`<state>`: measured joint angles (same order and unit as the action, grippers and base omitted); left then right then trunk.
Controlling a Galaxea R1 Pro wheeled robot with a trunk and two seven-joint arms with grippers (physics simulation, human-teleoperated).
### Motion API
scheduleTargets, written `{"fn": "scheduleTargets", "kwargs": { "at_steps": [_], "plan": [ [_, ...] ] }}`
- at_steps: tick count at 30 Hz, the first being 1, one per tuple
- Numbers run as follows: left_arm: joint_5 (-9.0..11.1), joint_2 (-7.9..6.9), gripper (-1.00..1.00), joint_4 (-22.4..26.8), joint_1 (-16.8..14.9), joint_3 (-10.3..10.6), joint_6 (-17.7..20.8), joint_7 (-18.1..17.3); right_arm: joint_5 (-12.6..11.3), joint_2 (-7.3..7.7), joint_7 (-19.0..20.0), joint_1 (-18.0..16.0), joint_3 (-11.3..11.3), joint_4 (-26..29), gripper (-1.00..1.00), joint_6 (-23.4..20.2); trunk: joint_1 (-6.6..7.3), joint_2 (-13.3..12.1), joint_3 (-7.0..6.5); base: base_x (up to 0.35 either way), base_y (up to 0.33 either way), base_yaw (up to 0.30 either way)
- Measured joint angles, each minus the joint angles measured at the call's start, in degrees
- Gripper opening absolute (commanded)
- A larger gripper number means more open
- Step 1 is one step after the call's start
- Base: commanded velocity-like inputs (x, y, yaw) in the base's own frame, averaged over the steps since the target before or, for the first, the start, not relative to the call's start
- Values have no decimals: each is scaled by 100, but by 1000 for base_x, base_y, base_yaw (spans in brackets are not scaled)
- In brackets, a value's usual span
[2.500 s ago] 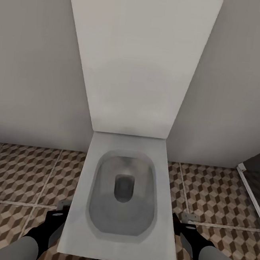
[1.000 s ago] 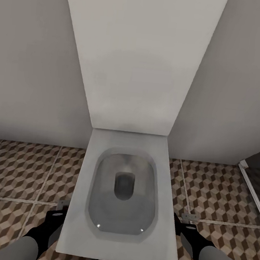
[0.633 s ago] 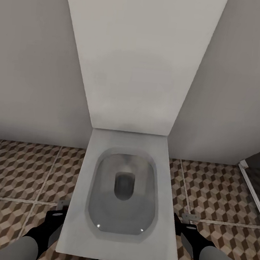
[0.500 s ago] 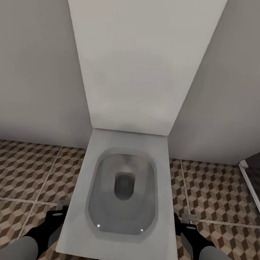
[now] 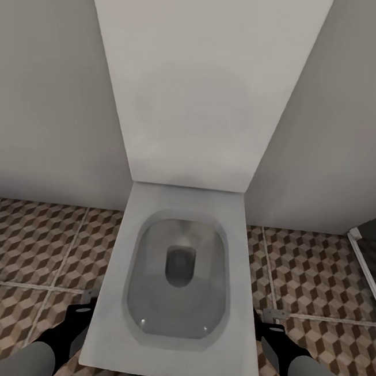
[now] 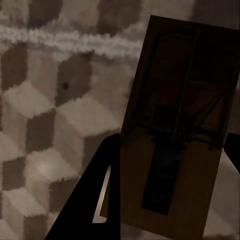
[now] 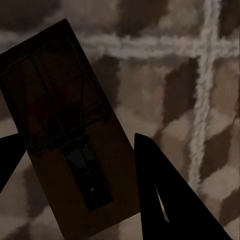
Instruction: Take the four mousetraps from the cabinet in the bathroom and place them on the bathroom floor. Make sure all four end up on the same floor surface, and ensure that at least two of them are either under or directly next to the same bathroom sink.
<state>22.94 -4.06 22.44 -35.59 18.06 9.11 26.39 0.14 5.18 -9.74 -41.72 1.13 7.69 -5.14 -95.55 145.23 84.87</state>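
I've got a mousetrap [image 6: 175, 145] clamped in my left gripper [image 6: 165, 165] and another trap [image 7: 70, 135] in my right gripper [image 7: 75, 165], both over floor [image 5: 25, 246] by the toilet [image 5: 178, 279], no sink near, so dropping here likely fails the sink req.

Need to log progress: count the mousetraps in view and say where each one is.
2. One mousetrap sits between the left hand's fingers above the tiled floor; the other mousetrap sits between the right hand's fingers. More may lie outside these views.
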Motion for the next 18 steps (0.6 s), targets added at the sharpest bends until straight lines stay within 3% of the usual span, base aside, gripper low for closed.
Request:
{"fn": "scheduleTargets", "kwargs": {
  "at_steps": [18],
  "plan": [
    [-2,0,-100,0,0,0,0,0,1,0,0,1,6,0,-100,-3,0,0,1,0,0,0]
  ]
}}
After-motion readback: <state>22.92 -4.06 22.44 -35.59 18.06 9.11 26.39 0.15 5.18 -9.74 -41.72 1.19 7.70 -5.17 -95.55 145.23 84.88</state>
